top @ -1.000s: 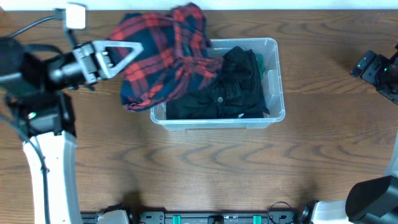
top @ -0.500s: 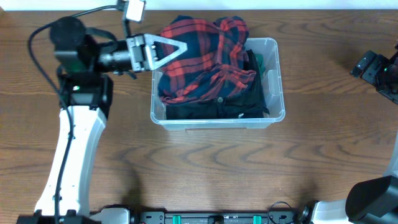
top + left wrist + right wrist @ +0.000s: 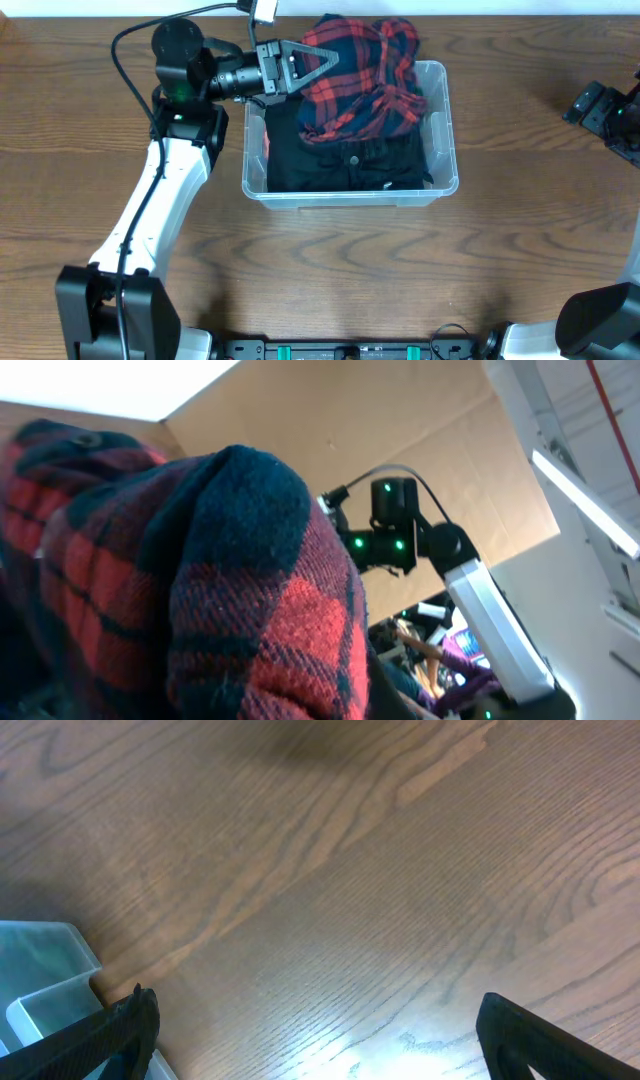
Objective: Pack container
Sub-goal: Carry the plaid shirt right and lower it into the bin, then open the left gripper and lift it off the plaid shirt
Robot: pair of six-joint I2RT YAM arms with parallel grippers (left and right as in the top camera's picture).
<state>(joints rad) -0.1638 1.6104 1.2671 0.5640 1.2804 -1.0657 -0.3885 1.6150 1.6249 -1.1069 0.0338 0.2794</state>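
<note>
The clear container [image 3: 450, 150] stands at the table's centre back, holding a black garment [image 3: 350, 160] with a bit of green fabric [image 3: 418, 100] at its right side. My left gripper [image 3: 330, 52] is shut on a red and navy plaid shirt [image 3: 365, 75], held over the tub's back half, its lower folds resting on the black garment. In the left wrist view the plaid shirt [image 3: 200, 590] fills the left half of the picture and hides the fingers. My right gripper [image 3: 320, 1030] is open and empty over bare table, with a corner of the container [image 3: 50, 990] at its left.
The right arm [image 3: 605, 115] sits at the far right edge of the wooden table [image 3: 330, 270]. The left arm [image 3: 160, 190] reaches in from the front left, its base at the front edge. The table's back edge runs just behind the tub.
My left gripper has carried the plaid shirt rightward, from the tub's left side to over its back half. The black garment's left part now shows. The right arm has not moved.
</note>
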